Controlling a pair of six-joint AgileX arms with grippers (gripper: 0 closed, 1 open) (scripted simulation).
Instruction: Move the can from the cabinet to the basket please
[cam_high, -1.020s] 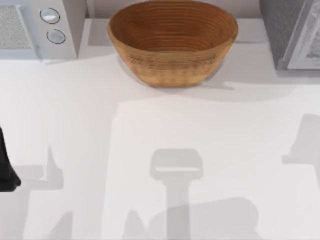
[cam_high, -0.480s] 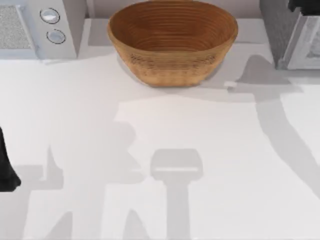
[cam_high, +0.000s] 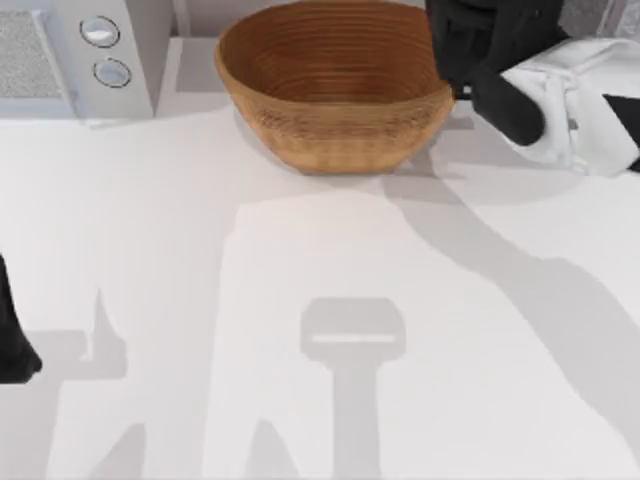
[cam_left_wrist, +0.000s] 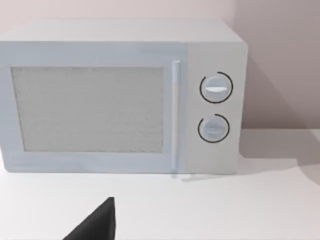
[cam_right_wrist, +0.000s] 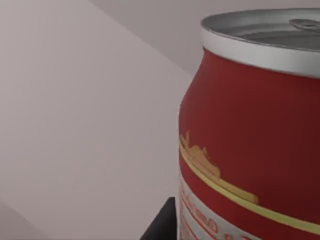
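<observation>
The red can with its silver top looms close in the right wrist view, pale wall behind it, and a dark fingertip rests against its side. My right gripper is shut on the can and hangs over the right rim of the brown wicker basket at the back middle of the table. From above, the gripper hides the can. The white and black right arm covers most of the dark grey cabinet at the back right. My left gripper is parked at the left edge.
A white appliance with two round knobs stands at the back left, and it faces the left wrist camera. The white table stretches bare in front of the basket.
My right arm has swung in from the back right corner, leftward from the cabinet to the basket's right rim. The left arm has not moved.
</observation>
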